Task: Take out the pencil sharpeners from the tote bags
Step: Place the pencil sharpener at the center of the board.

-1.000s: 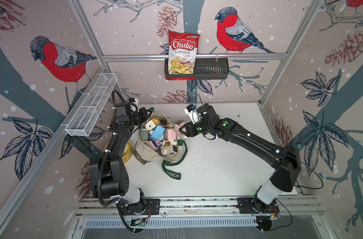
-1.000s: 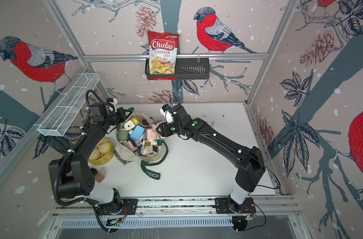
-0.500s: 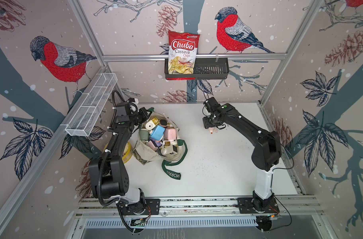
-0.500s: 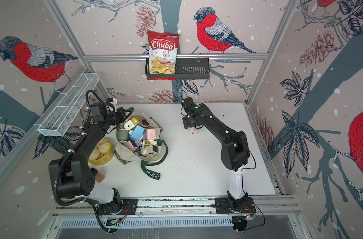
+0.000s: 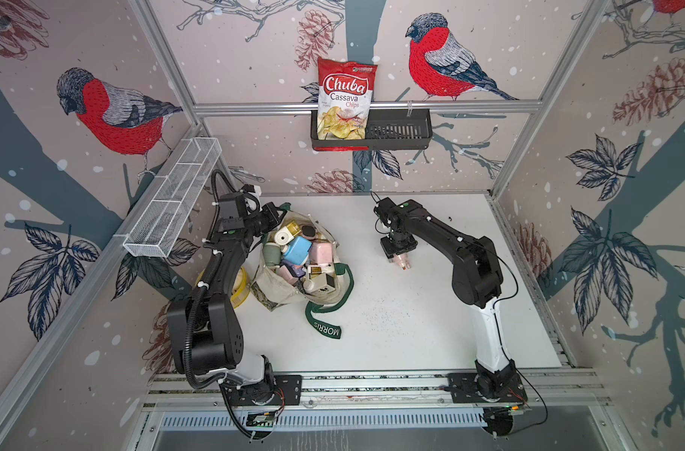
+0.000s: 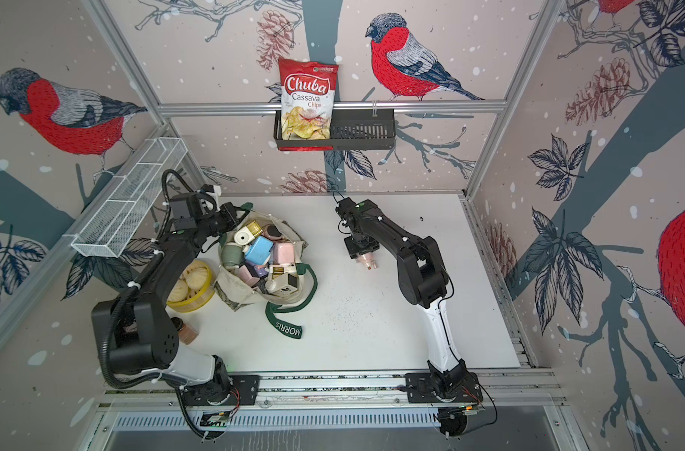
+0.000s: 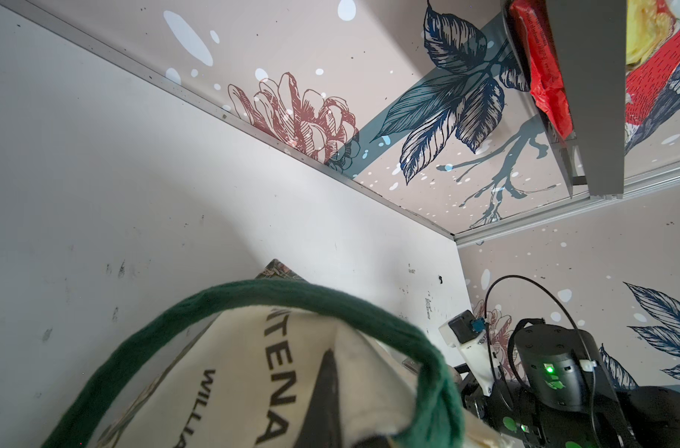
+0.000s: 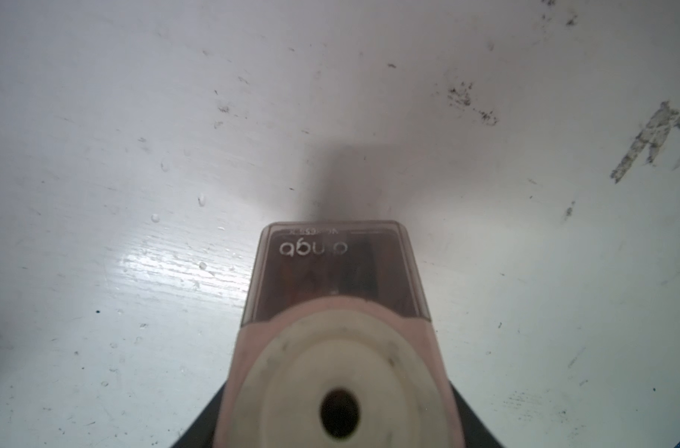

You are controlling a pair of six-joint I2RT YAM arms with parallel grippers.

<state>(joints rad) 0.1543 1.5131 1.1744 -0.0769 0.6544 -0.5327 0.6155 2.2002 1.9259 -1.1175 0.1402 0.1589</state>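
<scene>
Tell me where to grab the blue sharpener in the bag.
I'd grip the blue sharpener across its flat sides, coming straight down from above: it lies topmost in the open bag, broad face up, with nothing covering it.

— Home? Kitchen?
— Neither. Robot lab, a test cell.
— Shown by what?
— Left arm and right arm bolted to a rail along the near edge, with loose cables and a bare board below it. White table, scuffed, boxed in by an aluminium frame. Printed bird panels on the left, right and far sides in place of real walls.
— And the goods?
— Staged like props. Chips in a black basket hung high on the far side. Wire basket on the left. Tote stuffed with sharpeners at left, pink sharpener at the right arm's tip.
</scene>
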